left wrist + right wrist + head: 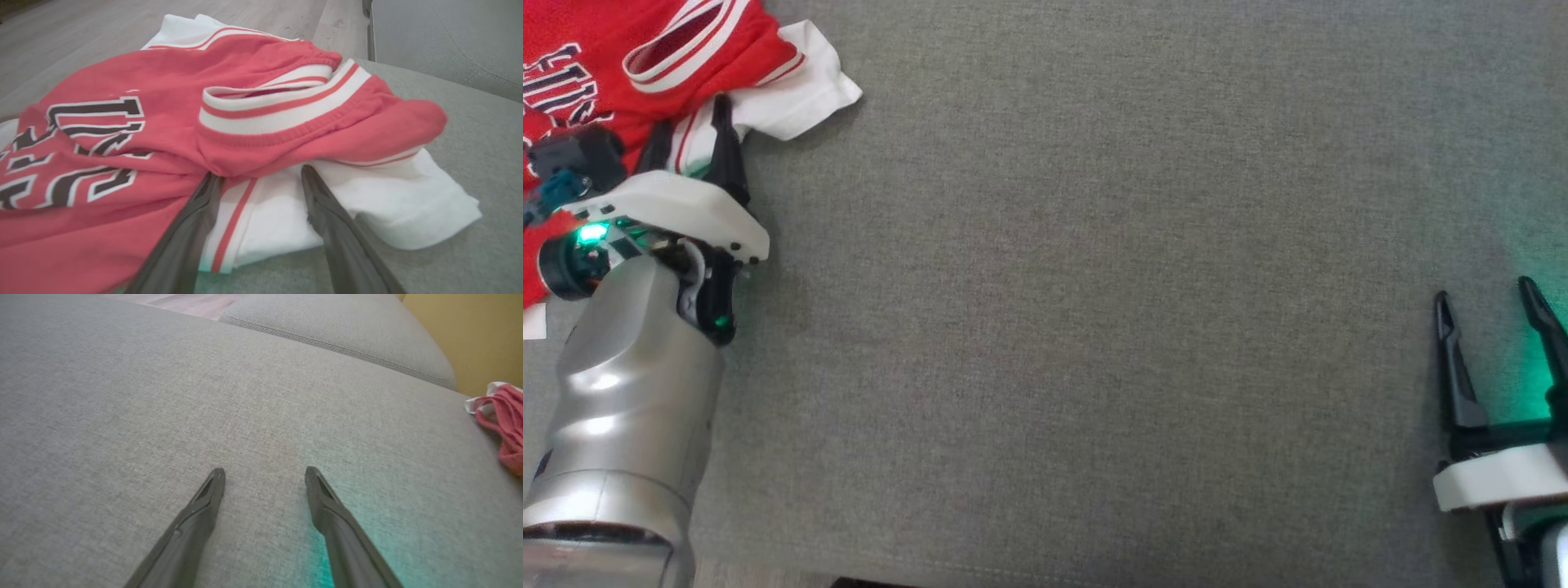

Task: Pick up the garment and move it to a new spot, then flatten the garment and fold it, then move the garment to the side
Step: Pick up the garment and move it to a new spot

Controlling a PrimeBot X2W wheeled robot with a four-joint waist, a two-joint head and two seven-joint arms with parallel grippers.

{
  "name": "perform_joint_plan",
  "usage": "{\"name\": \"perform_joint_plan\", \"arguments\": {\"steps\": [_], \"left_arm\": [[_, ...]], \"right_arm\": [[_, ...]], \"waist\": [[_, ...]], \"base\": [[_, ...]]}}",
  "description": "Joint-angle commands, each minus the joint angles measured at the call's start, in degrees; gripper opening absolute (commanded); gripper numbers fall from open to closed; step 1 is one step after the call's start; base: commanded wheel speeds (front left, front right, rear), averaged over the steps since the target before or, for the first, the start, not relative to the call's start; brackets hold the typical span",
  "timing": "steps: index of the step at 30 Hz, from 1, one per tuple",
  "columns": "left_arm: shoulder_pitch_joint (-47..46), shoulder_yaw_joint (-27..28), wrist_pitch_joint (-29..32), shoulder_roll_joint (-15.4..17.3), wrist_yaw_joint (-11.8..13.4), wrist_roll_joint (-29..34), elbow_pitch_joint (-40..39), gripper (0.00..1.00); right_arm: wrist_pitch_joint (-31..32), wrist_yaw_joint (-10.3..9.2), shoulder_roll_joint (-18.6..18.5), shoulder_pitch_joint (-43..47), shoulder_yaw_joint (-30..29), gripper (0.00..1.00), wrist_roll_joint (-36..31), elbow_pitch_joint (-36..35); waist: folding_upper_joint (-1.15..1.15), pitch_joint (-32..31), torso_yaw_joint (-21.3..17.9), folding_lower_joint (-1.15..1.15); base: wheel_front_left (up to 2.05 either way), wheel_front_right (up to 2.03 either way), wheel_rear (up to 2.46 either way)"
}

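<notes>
The garment [645,49] is a red jersey with white sleeves, a striped collar and dark lettering. It lies crumpled at the far left of the grey cushion. My left gripper [690,135] is open and its fingers straddle a white sleeve fold. In the left wrist view the garment [163,81] bunches up just beyond the left gripper [259,173], whose tips touch the red fold under the collar. My right gripper [1484,292] is open at the lower right, far from the garment. In the right wrist view the right gripper [264,470] hovers over bare cushion.
The grey fabric cushion [1094,327] spreads wide between the arms. A second cushion [327,326] lies beyond a seam. Wooden floor [81,24] shows past the garment. A bit of red and white cloth [504,416] lies at the right edge, by a yellow wall [470,326].
</notes>
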Motion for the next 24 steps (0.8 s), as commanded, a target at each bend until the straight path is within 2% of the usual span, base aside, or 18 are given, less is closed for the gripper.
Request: {"name": "perform_joint_plan", "arguments": {"steps": [1, 5, 6, 7, 10, 24], "left_arm": [[-1.10, 0.33, -0.72, 3.09, 0.09, -0.79, -0.34, 1.00], [-0.92, -1.57, -1.22, 2.79, 0.09, -2.21, 0.44, 1.00], [-0.94, -2.14, -1.36, 2.81, 0.09, -2.58, 0.75, 0.80], [-1.05, -3.12, -1.29, 2.82, 0.09, -2.71, 0.78, 0.70], [-1.43, -4.63, -1.03, 2.84, 0.09, -4.54, 0.89, 0.00], [0.27, -14.83, -2.66, 4.81, 0.09, -12.21, -4.42, 0.00]], "right_arm": [[0.66, 0.37, -0.69, 2.44, 0.68, 1.00, 0.37, -1.58], [0.90, 0.37, -0.63, 3.37, 0.57, 1.00, 0.50, -2.15], [0.98, 0.37, -0.58, 3.53, 0.54, 1.00, 0.50, -2.33], [1.10, 0.37, -0.53, 3.61, 0.51, 1.00, 0.51, -2.52], [1.48, 0.37, -0.55, 3.41, 0.77, 1.00, 0.66, -2.94], [0.81, 0.37, 0.92, 2.82, 0.93, 1.00, 1.14, -0.89]], "waist": [[0.00, 0.06, 0.07, 0.00], [0.00, 0.00, 0.16, 0.00], [0.00, 0.04, 0.23, 0.00], [0.00, 0.15, 0.33, 0.00], [0.00, 0.50, 0.51, 0.00], [0.00, -1.76, 1.67, 0.00]], "base": [[0.00, 0.00, 0.00], [0.00, 0.00, 0.00], [0.00, 0.00, 0.00], [0.00, 0.00, 0.00], [0.00, 0.00, 0.00], [0.00, 0.00, 0.00]]}}
